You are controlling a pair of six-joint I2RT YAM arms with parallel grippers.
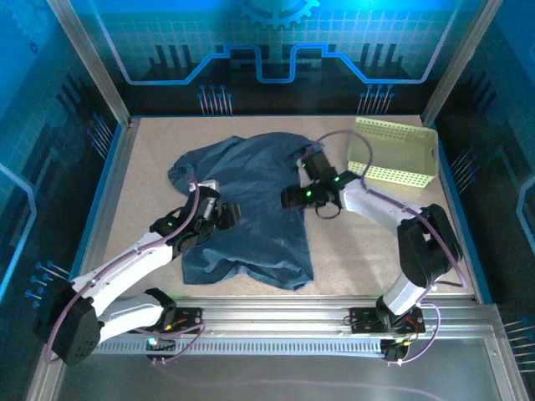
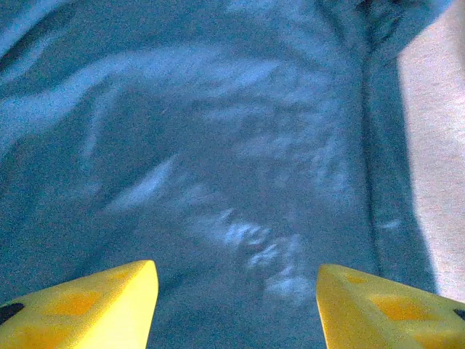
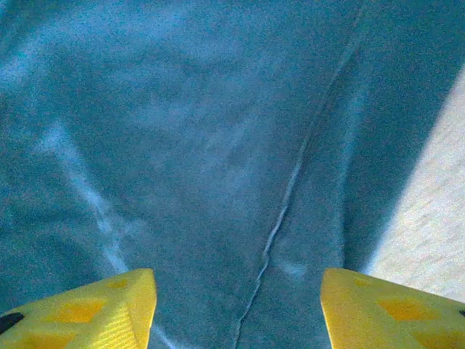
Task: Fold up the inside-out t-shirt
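While the tan table [image 1: 142,167] stretches out beyond my two bases, the inside-out t-shirt [image 1: 259,209] lies spread across its middle, dark slate-blue and wrinkled. Its lower edge is toward me and its rumpled upper part toward the far side. The pale yellow-green basket [image 1: 397,154] stands at the far right of the table, upright so that its open top faces up, just beside the shirt's right edge but apart from it.

My left gripper [image 1: 230,213] sits over the shirt's left side, and my right gripper [image 1: 288,198] over its right side, the two pointing toward each other with cloth between them.

From my left wrist I see my left gripper [image 2: 236,291] with its yellow fingers [image 2: 109,298] spread apart, nothing between them, and creased fabric below; a strip of bare table shows at the right. From my right wrist, my right gripper [image 3: 236,291] likewise has its fingers [image 3: 378,305] spread and empty above the cloth. A thin seam [image 3: 287,211] runs up the fabric between them, with the shirt's edge and table to the right.
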